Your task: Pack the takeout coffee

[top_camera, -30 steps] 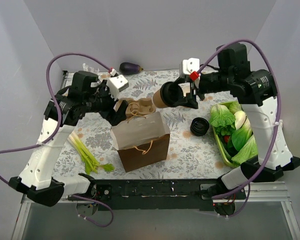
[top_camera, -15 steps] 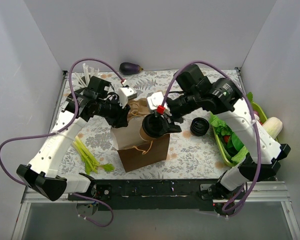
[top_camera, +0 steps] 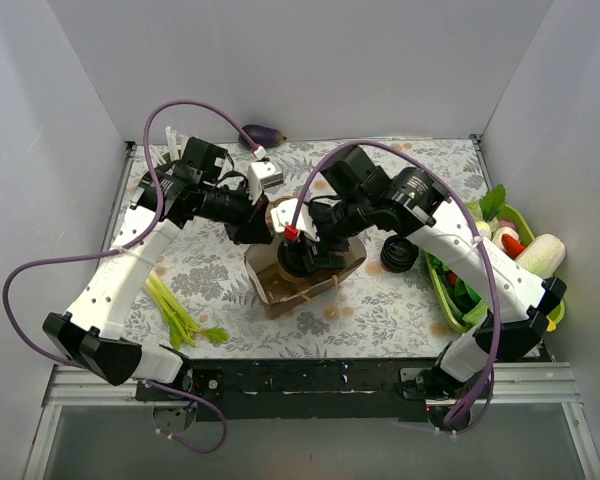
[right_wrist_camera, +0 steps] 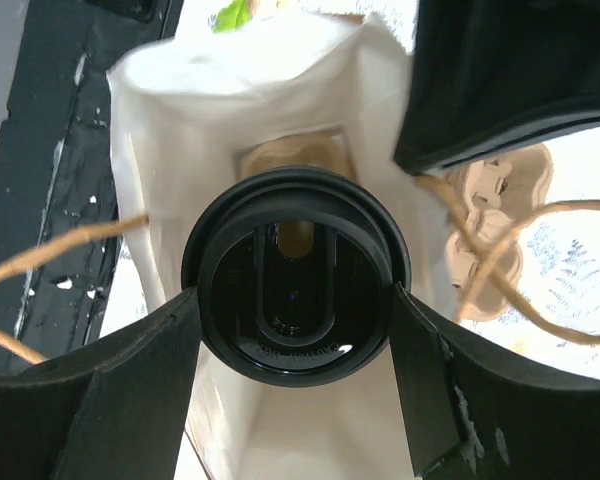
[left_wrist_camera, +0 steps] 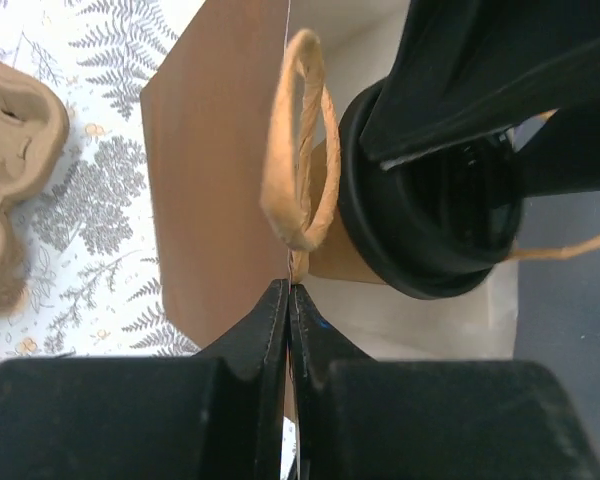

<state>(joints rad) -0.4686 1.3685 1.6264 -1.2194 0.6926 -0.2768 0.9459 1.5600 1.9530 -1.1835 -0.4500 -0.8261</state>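
The takeout coffee [right_wrist_camera: 295,250], a tan cup with a black lid, hangs in the open mouth of the brown paper bag [top_camera: 325,295]. My right gripper [right_wrist_camera: 295,310] is shut on it, one finger on each side of the lid, as the top view also shows for the right gripper [top_camera: 300,255]. In the left wrist view the cup [left_wrist_camera: 430,220] shows just past the bag's twine handle [left_wrist_camera: 300,190]. My left gripper [left_wrist_camera: 288,292] is shut on the bag's thin back rim, at the bag's far left corner in the top view, where the left gripper [top_camera: 260,228] meets it. The bag's white inside [right_wrist_camera: 280,440] lies below the cup.
A pulp cup carrier [left_wrist_camera: 10,170] lies behind the bag. Black lids [top_camera: 400,253] sit to the bag's right, and a green tray of vegetables [top_camera: 450,300] stands at the right edge. Green stalks [top_camera: 175,310] lie at the left, an eggplant [top_camera: 262,133] at the back wall.
The right arm carried the cup from behind the bag down into its mouth. The left gripper closed on the bag's rim, and the bag's mouth now stands wider and tilted.
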